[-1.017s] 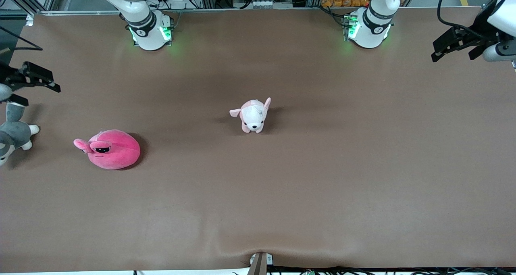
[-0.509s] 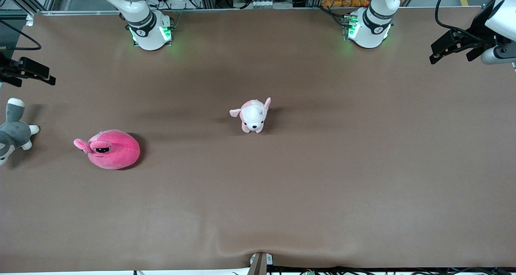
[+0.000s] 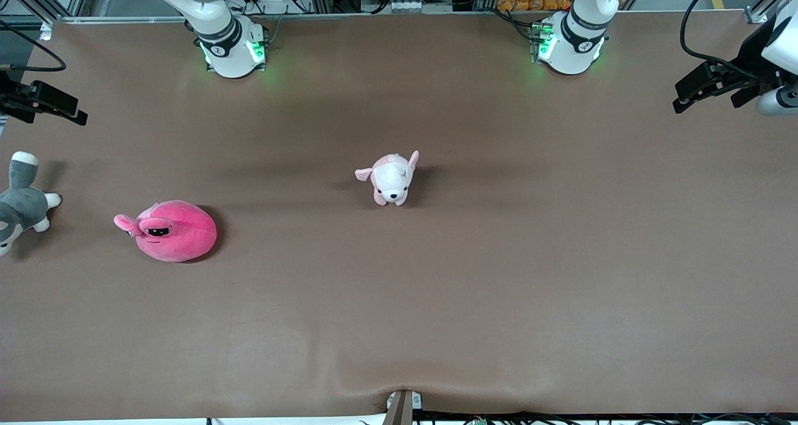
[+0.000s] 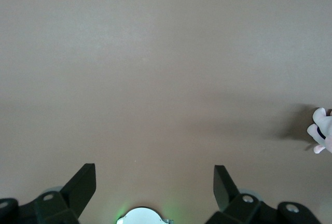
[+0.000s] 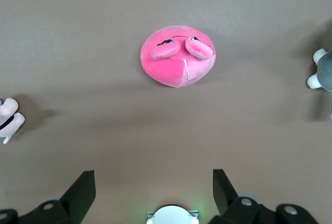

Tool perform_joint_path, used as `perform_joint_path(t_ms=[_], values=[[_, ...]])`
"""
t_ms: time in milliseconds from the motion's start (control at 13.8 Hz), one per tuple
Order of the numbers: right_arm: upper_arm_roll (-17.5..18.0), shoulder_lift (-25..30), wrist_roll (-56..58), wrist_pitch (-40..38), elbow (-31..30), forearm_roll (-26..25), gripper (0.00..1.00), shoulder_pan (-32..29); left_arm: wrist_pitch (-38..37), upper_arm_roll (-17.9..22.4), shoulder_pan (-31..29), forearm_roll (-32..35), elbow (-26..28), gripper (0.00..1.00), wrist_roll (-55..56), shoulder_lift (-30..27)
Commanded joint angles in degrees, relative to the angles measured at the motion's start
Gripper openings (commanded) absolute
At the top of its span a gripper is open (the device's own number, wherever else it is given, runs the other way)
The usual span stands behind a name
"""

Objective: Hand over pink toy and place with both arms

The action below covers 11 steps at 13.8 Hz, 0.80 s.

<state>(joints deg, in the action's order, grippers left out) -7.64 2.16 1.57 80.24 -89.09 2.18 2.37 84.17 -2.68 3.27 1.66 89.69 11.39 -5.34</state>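
Observation:
The pink toy (image 3: 167, 230), a round hot-pink plush with two stalk eyes, lies on the brown table toward the right arm's end. It also shows in the right wrist view (image 5: 177, 55), well clear of the fingers. My right gripper (image 3: 59, 105) hangs open and empty above the table's edge at that end, beside the toy and apart from it; the right wrist view (image 5: 154, 180) shows its jaws wide apart. My left gripper (image 3: 692, 93) is open and empty above the left arm's end of the table, and in the left wrist view (image 4: 154, 175) only bare table lies between its fingers.
A small pale pink-and-white puppy plush (image 3: 391, 178) stands mid-table, also at the edge of the left wrist view (image 4: 321, 130). A grey-and-white plush (image 3: 22, 202) lies at the right arm's end edge, beside the pink toy. Both arm bases (image 3: 232, 48) stand along the table's back edge.
My right gripper has drawn toward the table's edge. My left gripper has shifted slightly. The plushes have not moved.

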Motion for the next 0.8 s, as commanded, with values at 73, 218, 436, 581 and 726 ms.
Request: perform_joint_path(t_ms=[73, 218, 436, 581, 726], values=[[-0.3, 1.0, 1.8, -0.1, -0.3, -0.9, 1.00, 0.5, -0.9, -0.1, 0.0, 1.2, -1.7, 1.00, -0.3, 0.8], [-0.3, 1.0, 1.8, -0.1, -0.3, -0.9, 1.00, 0.4, -1.2, -0.2, 0.1, 1.2, -1.7, 1.00, -1.2, 0.8], [-0.3, 1.0, 1.7, 0.0, -0.3, -0.5, 1.00, 0.7, -1.2, -0.2, 0.1, 1.2, -1.8, 1.00, -2.9, 0.8], [-0.2, 0.9, 1.7, -0.1, -0.4, -0.5, 1.00, 0.7, -1.4, -0.2, 0.1, 1.2, -1.8, 1.00, -2.9, 0.6], [-0.2, 0.9, 1.7, -0.2, -0.6, -0.5, 1.00, 0.7, -1.5, -0.2, 0.1, 1.2, -1.8, 1.00, -2.8, 0.6]])
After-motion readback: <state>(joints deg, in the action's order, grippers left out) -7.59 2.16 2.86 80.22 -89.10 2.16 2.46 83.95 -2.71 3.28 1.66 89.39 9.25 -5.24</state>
